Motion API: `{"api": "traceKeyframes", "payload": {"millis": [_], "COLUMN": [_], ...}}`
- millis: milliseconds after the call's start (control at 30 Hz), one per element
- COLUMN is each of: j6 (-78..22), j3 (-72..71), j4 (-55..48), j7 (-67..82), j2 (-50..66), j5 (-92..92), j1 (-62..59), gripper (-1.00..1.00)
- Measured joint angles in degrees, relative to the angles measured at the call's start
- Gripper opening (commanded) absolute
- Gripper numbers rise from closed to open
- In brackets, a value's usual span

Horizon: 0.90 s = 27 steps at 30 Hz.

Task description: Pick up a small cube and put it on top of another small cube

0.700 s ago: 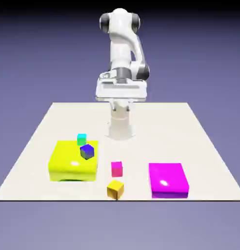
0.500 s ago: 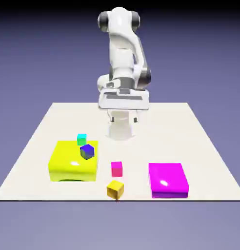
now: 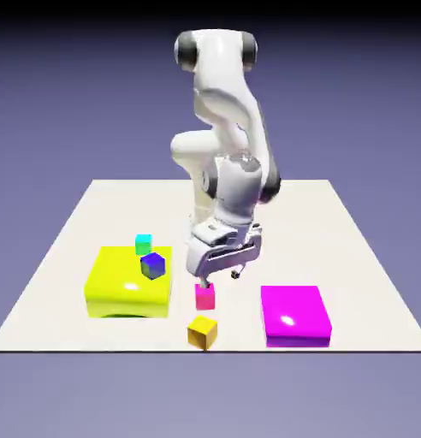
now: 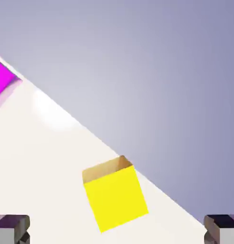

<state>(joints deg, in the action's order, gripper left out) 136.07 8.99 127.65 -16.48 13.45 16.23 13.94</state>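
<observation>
Hand (image 3: pixel 221 281) above table (image 3: pixel 103 214), fingers apart, nothing between them. Orange-yellow cube (image 3: pixel 203 332) at table's near edge (slightly turned); pink cube (image 3: pixel 205 297) just behind, partly overlapped by a fingertip (image 3: pixel 205 282).

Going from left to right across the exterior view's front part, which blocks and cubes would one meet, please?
Flat yellow block, small magenta-pink cube, large flat magenta block.
</observation>
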Motion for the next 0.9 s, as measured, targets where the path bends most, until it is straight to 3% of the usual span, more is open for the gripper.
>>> {"api": "traceKeyframes", "payload": {"millis": [267,400,433,600,900], "j6": [-12.45,-4.99,-4.15,-11.65,-19.88], "j3": [2.95,3.63,3.71,3.03,-2.76], "j4": [-10.95,-9.47,-9.31,-10.78,5.94], "j7": [8.53,7.26,7.12,8.47,-12.97], "j2": [15.14,20.93,21.58,15.79,-2.61], "j5": [5.33,6.52,6.65,5.30,-5.61], "j1": [4.35,2.95,2.79,4.19,-4.66], "gripper": [0.00,0.00,-1.00,-1.00,-1.00]}}
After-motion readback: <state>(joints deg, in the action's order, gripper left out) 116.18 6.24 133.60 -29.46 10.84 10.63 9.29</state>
